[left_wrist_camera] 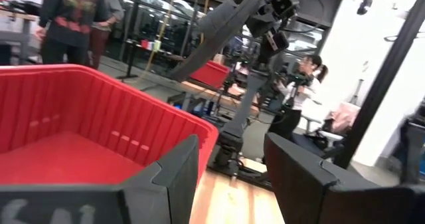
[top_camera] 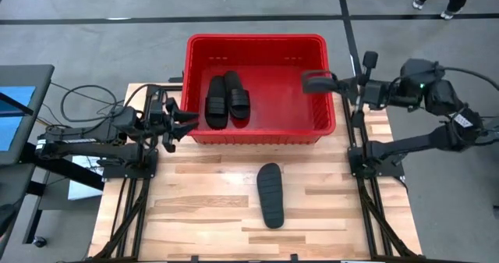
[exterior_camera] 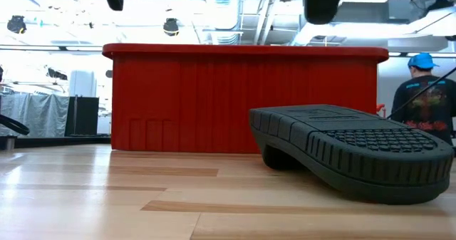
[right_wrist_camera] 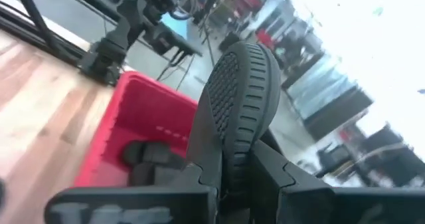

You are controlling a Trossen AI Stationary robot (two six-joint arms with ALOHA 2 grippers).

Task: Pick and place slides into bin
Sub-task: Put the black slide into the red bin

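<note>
High view: your right tool (top_camera: pixel 337 82) grips a slide (top_camera: pixel 316 81) over the bin (top_camera: pixel 257 135)'s right rim; released early, it could catch the rim; left tool (top_camera: pixel 185 121) part open.

4 slides (top_camera: pixel 270 194), 1 bin (top_camera: pixel 257 41), 2 arms, 3 people.

1. A black slide sandal (exterior_camera: pixel 356 151) lies sole-up on the wooden table (exterior_camera: pixel 107 197), close to the camera.
2. Behind it stands the red bin (exterior_camera: pixel 214 97) (ribbed walls, thick rim).
3. A person (exterior_camera: pixel 429 101) in a blue cap stands beyond.
</note>
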